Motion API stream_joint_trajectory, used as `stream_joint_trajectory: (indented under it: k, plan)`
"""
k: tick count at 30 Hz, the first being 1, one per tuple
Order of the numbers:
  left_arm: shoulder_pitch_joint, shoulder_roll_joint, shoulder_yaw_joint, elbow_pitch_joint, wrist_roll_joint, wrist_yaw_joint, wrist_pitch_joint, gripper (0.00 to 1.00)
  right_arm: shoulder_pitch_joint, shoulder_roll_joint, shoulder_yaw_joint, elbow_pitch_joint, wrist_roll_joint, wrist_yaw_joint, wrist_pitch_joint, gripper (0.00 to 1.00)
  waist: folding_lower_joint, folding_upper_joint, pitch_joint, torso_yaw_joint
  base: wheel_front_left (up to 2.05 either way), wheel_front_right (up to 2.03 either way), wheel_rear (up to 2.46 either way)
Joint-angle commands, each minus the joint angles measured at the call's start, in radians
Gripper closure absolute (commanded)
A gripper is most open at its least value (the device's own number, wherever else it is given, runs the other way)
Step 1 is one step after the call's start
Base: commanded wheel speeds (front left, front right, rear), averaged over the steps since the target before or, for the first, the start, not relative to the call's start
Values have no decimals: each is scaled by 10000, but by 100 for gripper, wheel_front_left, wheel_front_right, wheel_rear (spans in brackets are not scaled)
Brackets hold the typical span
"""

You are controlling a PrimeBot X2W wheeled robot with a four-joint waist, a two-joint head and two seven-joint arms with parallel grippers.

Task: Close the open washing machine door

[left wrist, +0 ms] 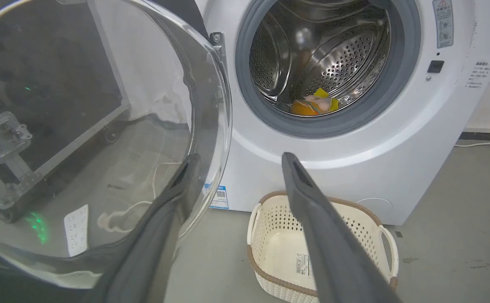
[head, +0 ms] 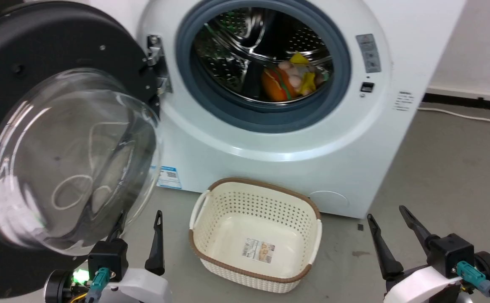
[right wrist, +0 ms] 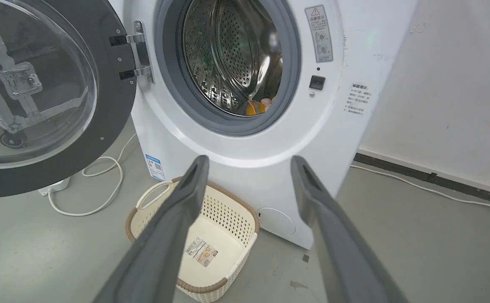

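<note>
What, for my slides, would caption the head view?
Door open at left, toys in the drum, empty basket on the floor, left gripper and right gripper open below.

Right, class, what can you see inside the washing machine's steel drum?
A small heap of colourful items, orange, yellow and pink, lies at the bottom of the drum. What exactly they are is unclear. The grey rubber ring hides the drum's lowest front part.
</note>
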Motion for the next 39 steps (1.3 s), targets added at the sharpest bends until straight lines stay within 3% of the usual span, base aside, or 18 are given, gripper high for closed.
stream_joint_trajectory:
  k: [1, 39]
  plan:
    - [44, 41, -34, -61, -53, 31, -98, 0, -8, 12, 40, -1, -29, 2, -111, 0, 0, -1, -22, 128, 0, 0, 0]
    - [500, 391, 10, -622, -361, 414, -785, 0, -351, 25, 1125, 361, 13, 4, -907, 0, 0, -1, -102, 1932, 0, 0, 0]
